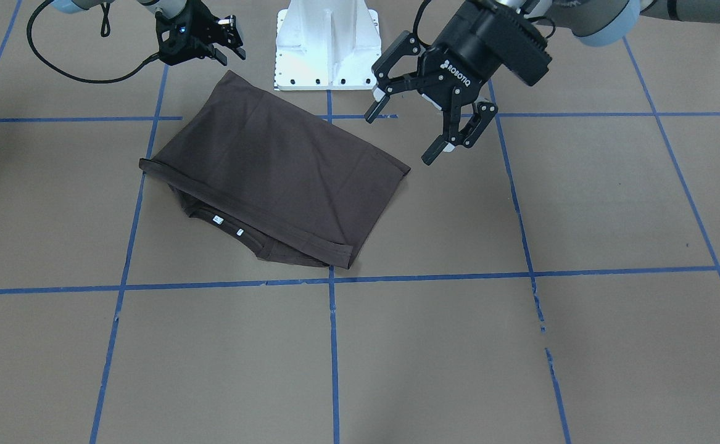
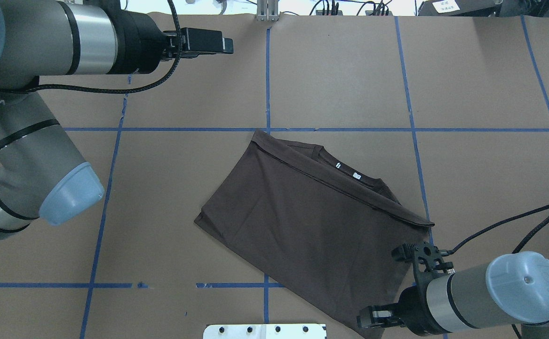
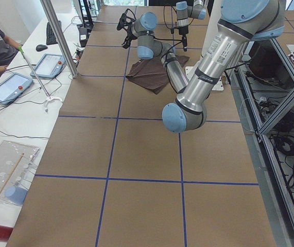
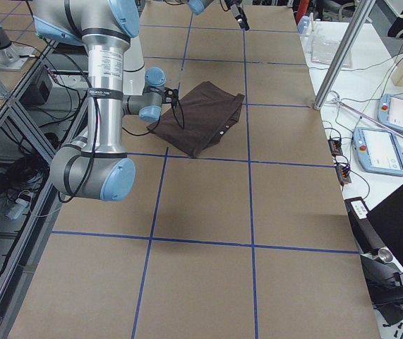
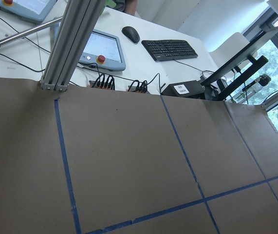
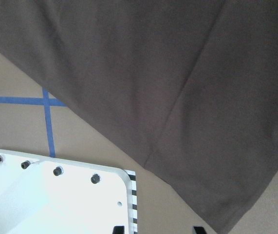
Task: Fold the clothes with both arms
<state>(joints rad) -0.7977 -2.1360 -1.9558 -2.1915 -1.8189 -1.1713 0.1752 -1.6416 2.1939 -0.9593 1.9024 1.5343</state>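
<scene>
The T-shirt (image 1: 273, 166) lies folded on the worktop (image 1: 520, 345), close to the edge where the white pedestal (image 1: 327, 43) stands, its collar (image 1: 230, 228) toward the opposite edge. The right hand (image 1: 235, 38) hangs released above the shirt's pedestal-side corner. The left hand (image 1: 404, 132) is spread wide, holding nothing.

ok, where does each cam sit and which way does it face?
Front-facing: across the table, facing the base; left gripper and right gripper open, T-shirt.
Overhead: behind the base, looking forward and down; left arm, right arm.
Exterior left: table end, left arm near.
Exterior right: opposite end, right arm near.
Left wrist: bare table, desks; no gripper.
Right wrist: T-shirt, base, own fingertips.
Five share the T-shirt.
</scene>
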